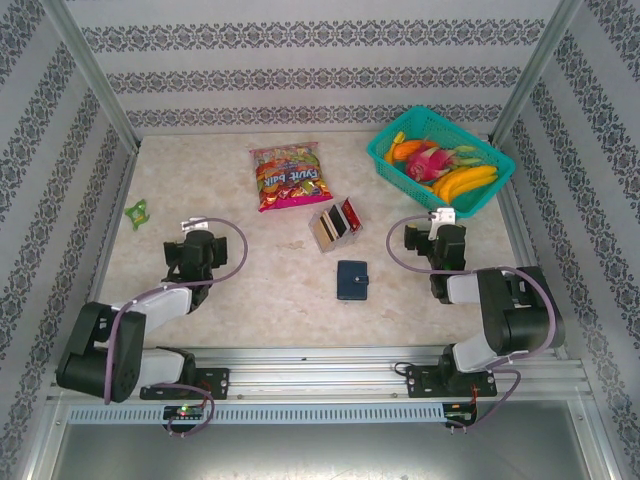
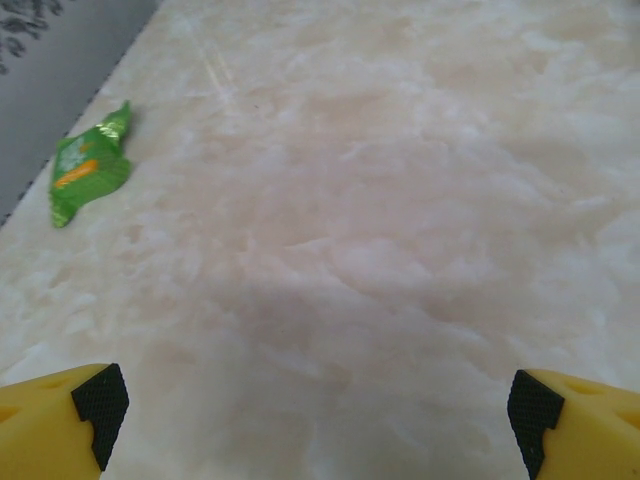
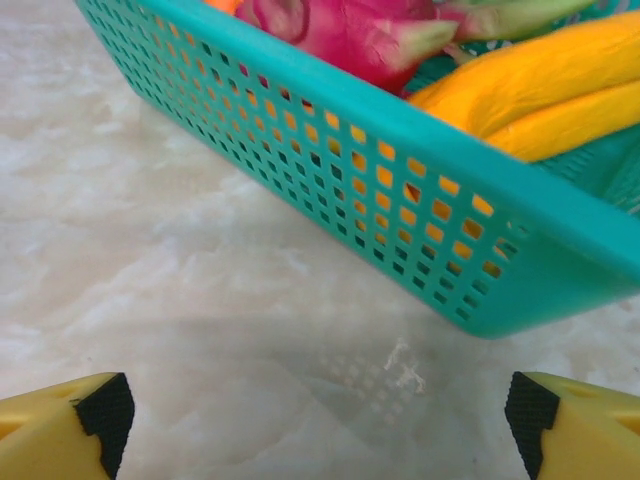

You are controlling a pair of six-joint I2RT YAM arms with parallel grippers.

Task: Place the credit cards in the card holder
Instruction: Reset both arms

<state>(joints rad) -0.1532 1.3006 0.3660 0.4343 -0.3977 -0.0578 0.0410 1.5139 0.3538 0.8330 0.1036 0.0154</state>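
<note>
Navy card holder (image 1: 352,280) lying closed on the counter (image 1: 250,300), credit cards (image 1: 334,225) fanned just beyond it, near the snack bag (image 1: 286,176), left end effector (image 2: 315,405) spread open over bare marble, right end effector (image 3: 320,408) spread open beside teal basket (image 3: 350,180) of fruit, both empty

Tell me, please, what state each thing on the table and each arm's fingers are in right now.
Card holder, shut, lying flat on the table.
Credit cards, bunched together, none in the holder.
Snack bag, lying flat.
Basket, upright, holding fruit.
Green wrapper, crumpled, lying loose.
Left fingers, open, empty.
Right fingers, open, empty.
</note>
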